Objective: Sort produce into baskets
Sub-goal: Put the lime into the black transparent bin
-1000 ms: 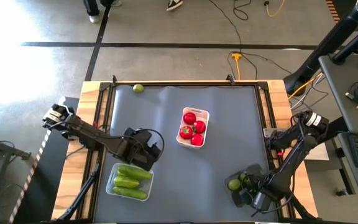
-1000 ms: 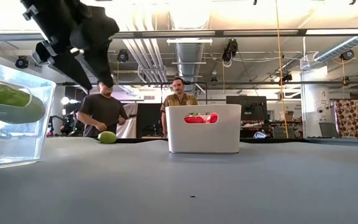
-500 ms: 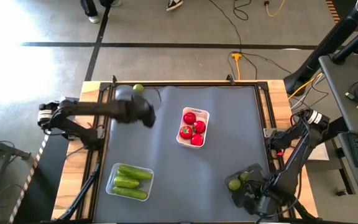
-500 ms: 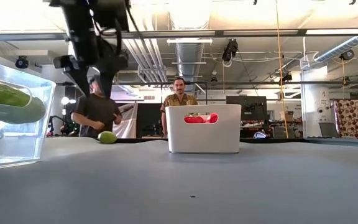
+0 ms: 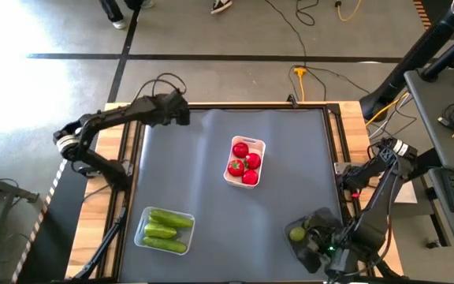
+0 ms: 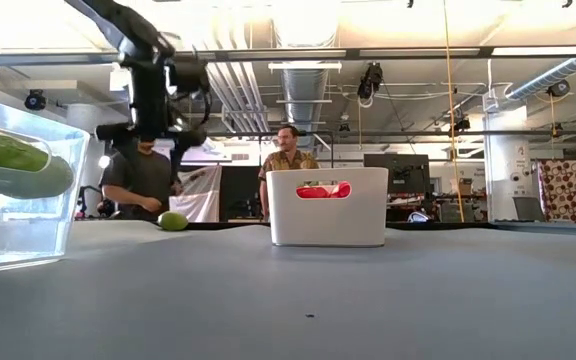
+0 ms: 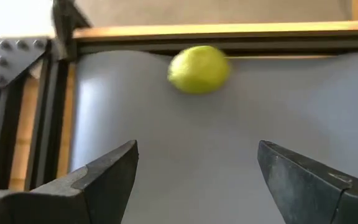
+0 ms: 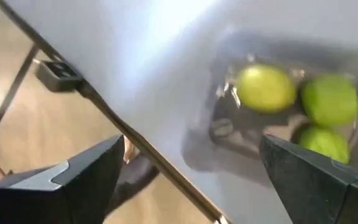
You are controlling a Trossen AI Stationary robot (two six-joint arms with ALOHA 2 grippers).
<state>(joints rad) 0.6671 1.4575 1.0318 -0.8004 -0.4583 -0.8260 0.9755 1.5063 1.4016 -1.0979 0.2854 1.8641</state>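
Note:
A light-green lime [image 7: 199,68] lies on the grey mat at the table's far left corner, against the frame; it also shows in the low view [image 6: 173,221]. My left gripper [image 7: 197,177] hangs open above it [image 5: 176,113], clear of it, and hides it in the high view. My right gripper [image 8: 197,180] is open over the dark tray [image 8: 229,143] at the near right, which holds three limes [image 8: 266,88]. The white tray [image 5: 259,143] holds several tomatoes [image 5: 247,162]. The clear tray [image 5: 139,233] holds three cucumbers [image 5: 168,225].
Black frame rails and wooden borders [image 5: 128,158] run along the table's sides. Two people [image 6: 288,155] stand beyond the far edge in the low view. Bare mat lies between the trays and along the far side.
My left gripper has swung from above the clear tray with the cucumbers at the near left toward the far edge. It now hangs open over the lime at the far left corner. The lime and the trays have stayed in place.

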